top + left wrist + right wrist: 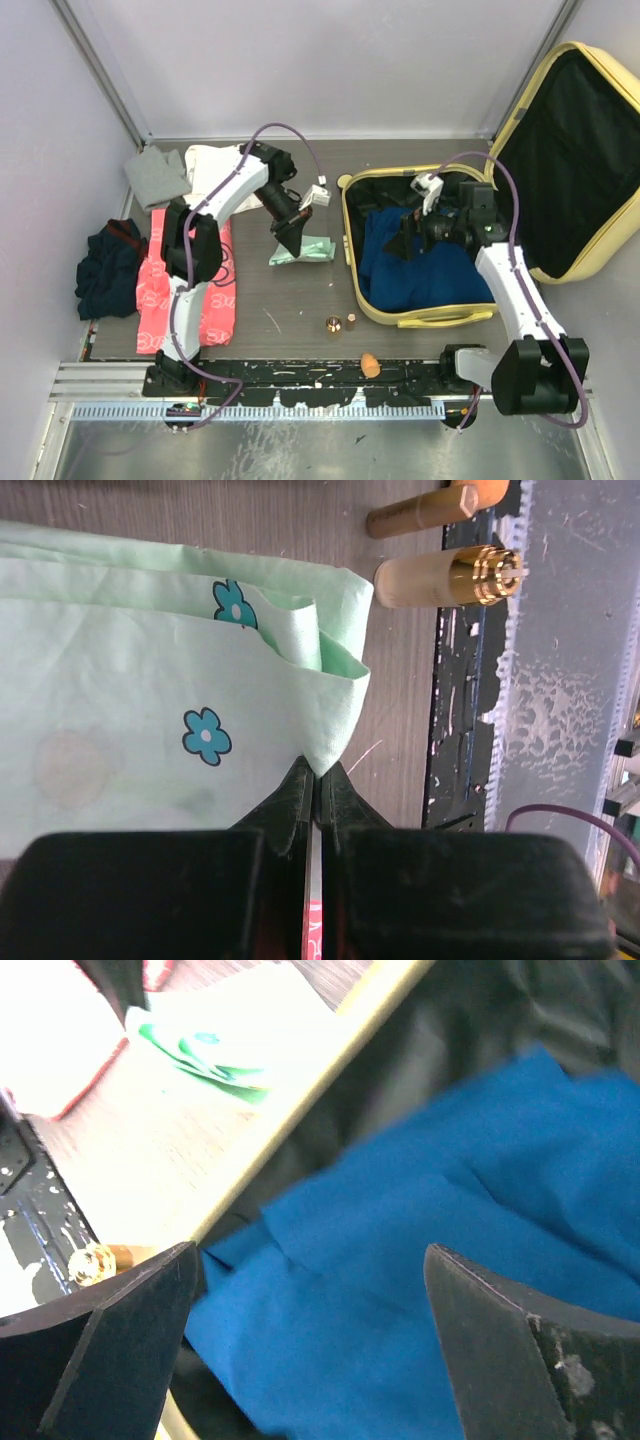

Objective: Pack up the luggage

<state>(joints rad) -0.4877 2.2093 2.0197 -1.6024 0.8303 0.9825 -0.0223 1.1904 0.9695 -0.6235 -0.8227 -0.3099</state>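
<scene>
- L gripper (318, 785): jaws closed tight on a folded edge of the mint-green cloth w/ blue flowers (150, 680). The bite is thin, only at the fingertips.
- Cloth: mid-table, just left of the suitcase. The bulk looks to rest on the tabletop; cannot tell if any of it is lifted.
- Two gold tubes (450, 577), prob. lipsticks: near the cloth, toward the near edge, not touching it.
- R gripper (310, 1330): fingers spread wide, grasping nothing, poised over the blue garment (450, 1210).
- Blue garment: inside the lower shell, loosely rumpled.
- The luggage (590, 180): right half of the table, open. The lid stands tilted back toward the far right corner and the black lining shows.
- Step in hand (est.): move the green cloth into the lower shell.
- To do it well: raise the cloth high enough that its hanging part clears the yellow rim (352, 270). Travel slowly, since the fingertip pinch may slip. Set it on top of the blue garment before letting go.
- Risk: both arms meet over the table left of the shell, where R should come over and take the green cloth from L.
- Risk: a trailing hem could sweep the gold tubes.
- Left edge, unpacked: pink patterned garment (155, 290), dark garment (108, 270).
- Far left corner, unpacked: grey garment (158, 175), white garment (215, 165).
</scene>
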